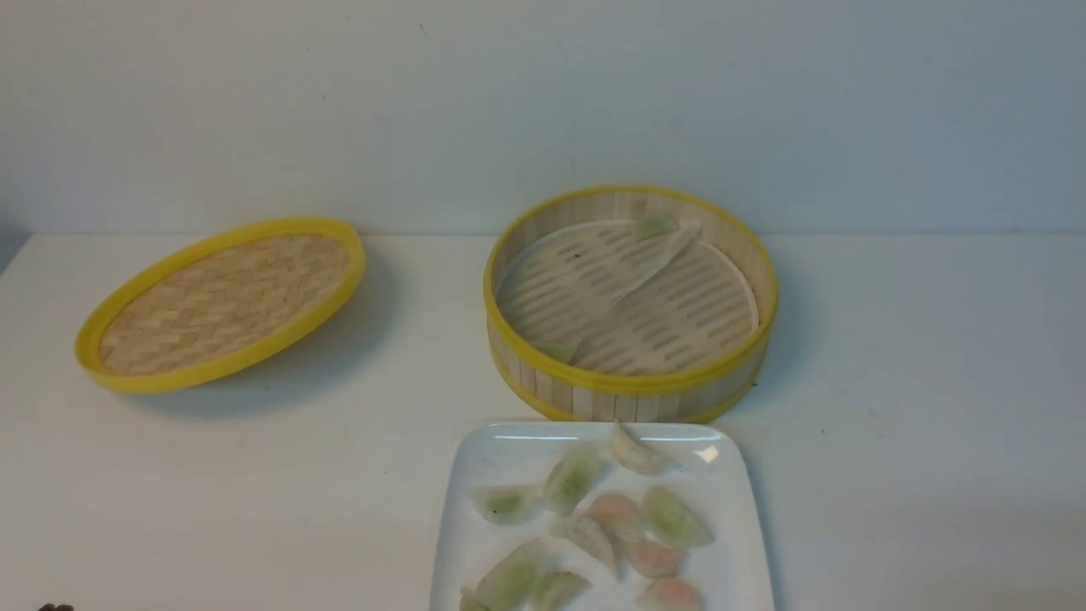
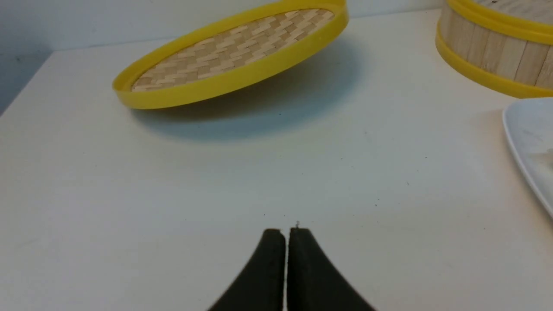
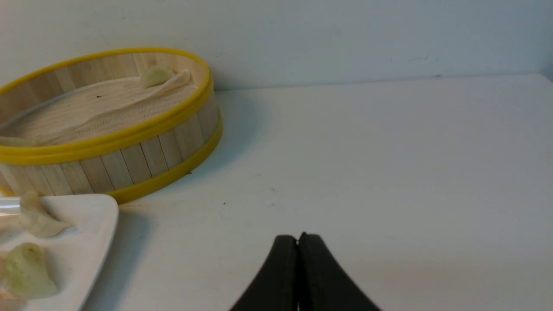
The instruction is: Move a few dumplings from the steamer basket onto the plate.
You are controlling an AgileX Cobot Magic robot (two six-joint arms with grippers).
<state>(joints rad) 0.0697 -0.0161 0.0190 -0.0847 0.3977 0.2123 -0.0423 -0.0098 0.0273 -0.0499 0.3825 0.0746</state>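
The steamer basket (image 1: 632,386) stands at the middle back; its white paper liner (image 1: 628,288) is creased. One green dumpling (image 1: 655,226) lies by its far wall and another (image 1: 556,350) by its near wall. The white square plate (image 1: 475,475) in front holds several green dumplings (image 1: 573,477) and three pink ones (image 1: 617,512). My left gripper (image 2: 285,233) is shut and empty above the table, left of the plate (image 2: 525,142). My right gripper (image 3: 297,238) is shut and empty, right of the basket (image 3: 129,160) and plate (image 3: 93,233). Neither gripper shows in the front view.
The flat woven yellow-rimmed lid (image 1: 222,299) rests tilted at the back left; it also shows in the left wrist view (image 2: 233,56). A pale wall runs behind the white table. The table's left edge (image 2: 26,82) shows in the left wrist view.
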